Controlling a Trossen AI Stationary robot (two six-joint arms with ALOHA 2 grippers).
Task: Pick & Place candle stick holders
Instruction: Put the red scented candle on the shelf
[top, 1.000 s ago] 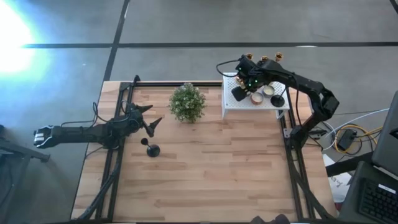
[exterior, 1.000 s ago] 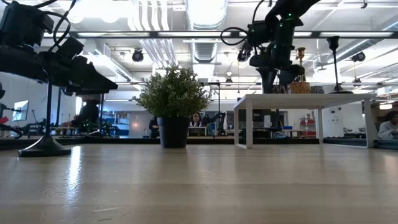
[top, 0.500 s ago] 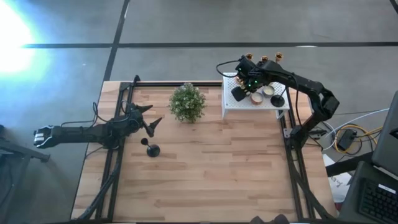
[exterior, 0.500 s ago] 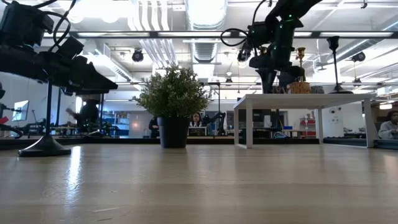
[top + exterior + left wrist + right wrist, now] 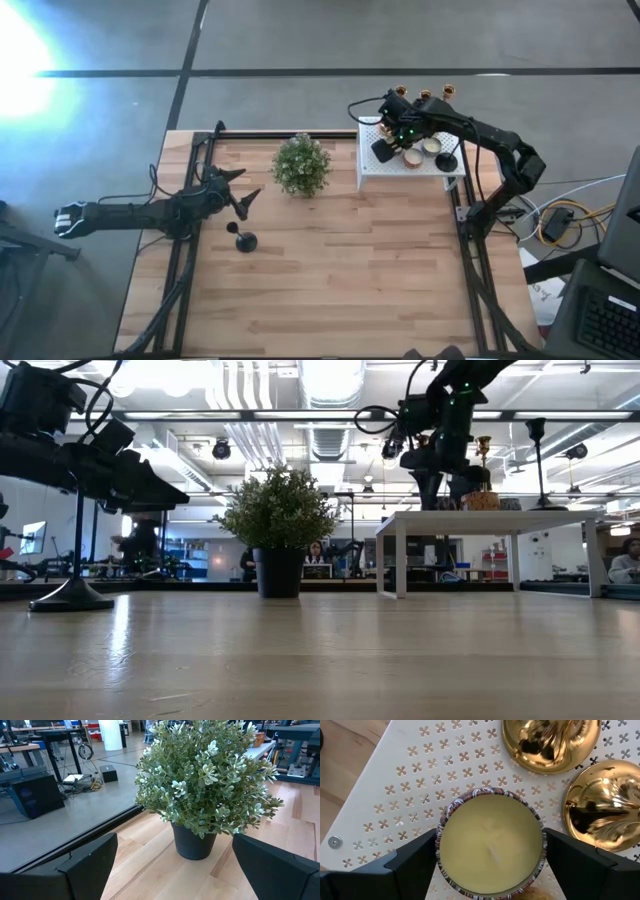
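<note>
Right wrist view, looking down. Centre: round tin (image 5: 490, 847) w/ patterned rim, filled w/ pale yellow wax, resting on white perforated surface (image 5: 405, 795). Right hand (image 5: 490, 857): dark fingers (image 5: 415, 862) either side of tin, spread apart. Beyond: two shiny gold candle stick holder bases (image 5: 550, 742), (image 5: 602, 805). Corner: wooden bench (image 5: 345, 745).

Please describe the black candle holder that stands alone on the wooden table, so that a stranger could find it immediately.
Start at the bushy green potted plant near the table's far edge. Toward the left arm's side of it and nearer the front, the black candle stick holder stands alone on bare wood, just to the front side of the open left gripper. The other holders crowd the white perforated box.
</note>
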